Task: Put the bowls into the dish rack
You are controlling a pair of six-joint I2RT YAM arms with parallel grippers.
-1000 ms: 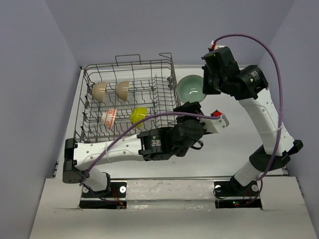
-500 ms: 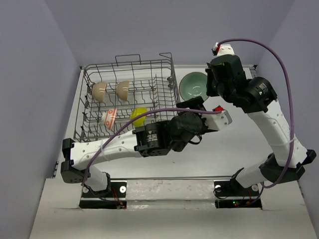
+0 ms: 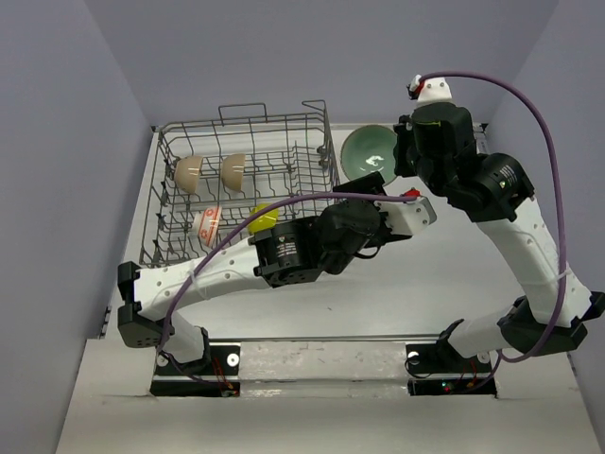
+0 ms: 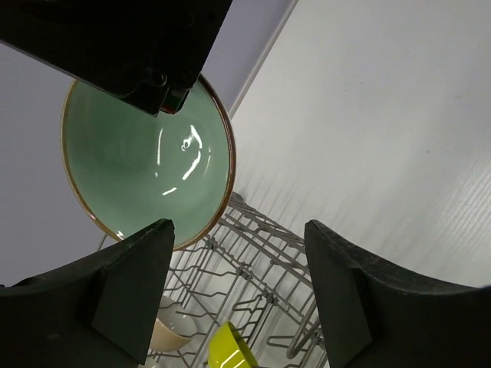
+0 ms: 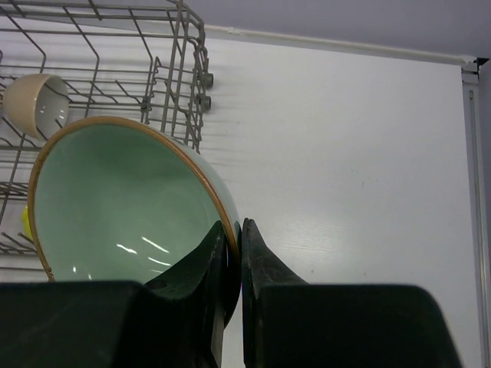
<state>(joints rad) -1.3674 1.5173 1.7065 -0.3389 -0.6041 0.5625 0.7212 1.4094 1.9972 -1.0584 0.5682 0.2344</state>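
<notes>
My right gripper is shut on the rim of the pale celadon green bowl, holding it tilted above the table just right of the dish rack. The green bowl shows in the top view and the left wrist view. The rack holds two cream-white bowls, the orange-red patterned bowl and the yellow-green bowl. My left gripper is open and empty, below the lifted green bowl beside the rack's right side.
The rack's wire rim and corner stand close to the left of the held bowl. Bare white table lies right of the rack. Purple walls enclose the table at the back and sides.
My right gripper has lifted the green bowl and tilted it, moving up and back. My left arm has shifted right and upward toward the bowl.
</notes>
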